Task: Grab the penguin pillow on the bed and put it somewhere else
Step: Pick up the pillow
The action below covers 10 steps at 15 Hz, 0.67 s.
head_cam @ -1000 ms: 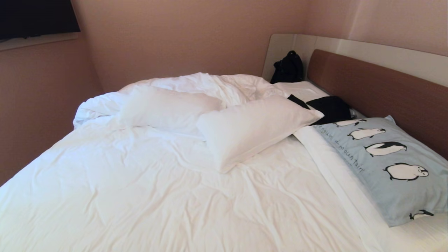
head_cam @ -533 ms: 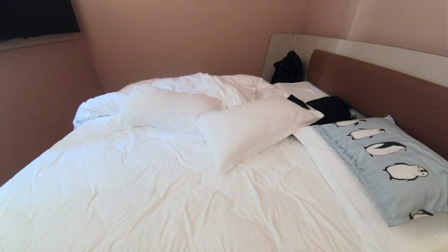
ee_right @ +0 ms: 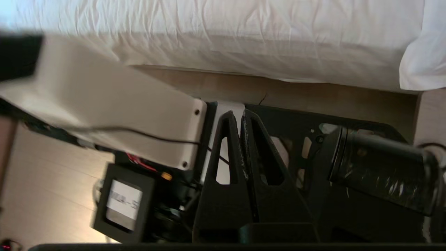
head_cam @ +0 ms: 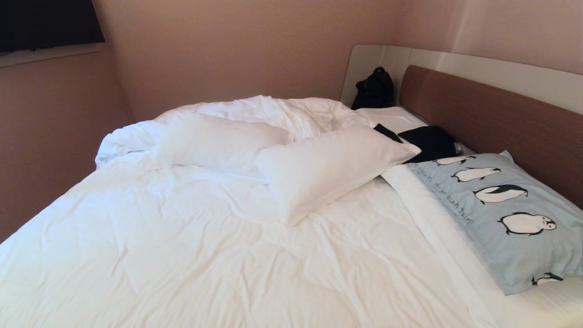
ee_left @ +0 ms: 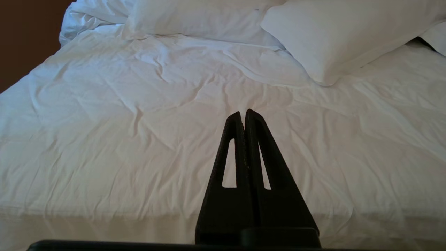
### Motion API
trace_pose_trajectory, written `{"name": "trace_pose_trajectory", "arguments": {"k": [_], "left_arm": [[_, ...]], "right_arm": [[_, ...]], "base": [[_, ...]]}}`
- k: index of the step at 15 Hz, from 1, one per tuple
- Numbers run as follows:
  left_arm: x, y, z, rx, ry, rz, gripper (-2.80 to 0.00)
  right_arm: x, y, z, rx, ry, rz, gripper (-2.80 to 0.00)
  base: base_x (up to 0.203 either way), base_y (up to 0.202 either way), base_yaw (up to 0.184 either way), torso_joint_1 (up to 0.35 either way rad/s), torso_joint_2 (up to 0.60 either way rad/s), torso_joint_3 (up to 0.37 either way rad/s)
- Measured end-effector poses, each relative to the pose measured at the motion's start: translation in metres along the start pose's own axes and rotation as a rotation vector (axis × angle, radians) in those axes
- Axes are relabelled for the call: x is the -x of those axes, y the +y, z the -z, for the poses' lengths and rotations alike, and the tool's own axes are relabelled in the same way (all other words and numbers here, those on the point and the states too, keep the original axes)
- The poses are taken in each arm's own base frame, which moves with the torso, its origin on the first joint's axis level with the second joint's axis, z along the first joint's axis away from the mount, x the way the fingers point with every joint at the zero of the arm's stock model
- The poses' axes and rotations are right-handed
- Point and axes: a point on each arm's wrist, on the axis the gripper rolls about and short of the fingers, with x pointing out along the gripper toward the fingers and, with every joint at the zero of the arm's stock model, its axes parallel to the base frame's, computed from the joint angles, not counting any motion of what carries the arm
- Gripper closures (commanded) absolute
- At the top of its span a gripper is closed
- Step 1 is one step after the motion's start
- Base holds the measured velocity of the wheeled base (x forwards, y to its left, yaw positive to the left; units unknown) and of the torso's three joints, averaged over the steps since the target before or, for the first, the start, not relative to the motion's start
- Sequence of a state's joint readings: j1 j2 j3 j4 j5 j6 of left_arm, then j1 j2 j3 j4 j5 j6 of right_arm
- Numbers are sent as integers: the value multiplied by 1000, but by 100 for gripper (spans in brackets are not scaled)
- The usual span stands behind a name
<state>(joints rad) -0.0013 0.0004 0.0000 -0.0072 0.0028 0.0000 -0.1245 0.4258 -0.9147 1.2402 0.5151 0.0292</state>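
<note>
Pink walls enclose a bedroom corner where the bed (head_cam: pixel 205 255) fills the head view, its white duvet rumpled. Two plain white pillows (head_cam: pixel 319 168) lie across the middle. Along the headboard edge, toward the near right corner, the penguin pillow (head_cam: pixel 505 218) lies flat, pale blue, untouched; handwritten-style lettering beside its row of penguins seems to read "penguin mountain". A black garment (head_cam: pixel 430 141) lies just beyond it, and a black bag (head_cam: pixel 374 89) stands in the far corner against the headboard (head_cam: pixel 501 114). Across the last second the bed scene has barely altered and no arm has entered the head view, so the pickup has apparently not begun. Left hand (ee_left: pixel 245 115) hovers over the duvet's near edge, fingers pressed together. Right hand (ee_right: pixel 241 116), also pressed together and empty, points down at the robot's base below the bed's edge, where a small label (ee_right: pixel 123 200) is unreadable.
</note>
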Motion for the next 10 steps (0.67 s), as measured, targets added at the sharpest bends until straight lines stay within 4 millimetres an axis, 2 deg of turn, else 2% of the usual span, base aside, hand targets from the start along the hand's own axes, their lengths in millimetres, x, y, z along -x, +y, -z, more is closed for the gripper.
{"name": "trace_pose_trajectory", "arguments": {"k": [3,6,10], "left_arm": [[0,0,0,0,0,0,0],[0,0,0,-1,0,1,0],[0,0,0,0,0,0,0]], "right_arm": [[-4,-7,28,37,-27,14,0],[-7,-16,34,44,-50,41,0],[-11,-25,39,30,-169,71,0]], "base": [[0,0,0,0,0,0],[0,0,0,0,0,0],[0,0,0,0,0,0]]}}
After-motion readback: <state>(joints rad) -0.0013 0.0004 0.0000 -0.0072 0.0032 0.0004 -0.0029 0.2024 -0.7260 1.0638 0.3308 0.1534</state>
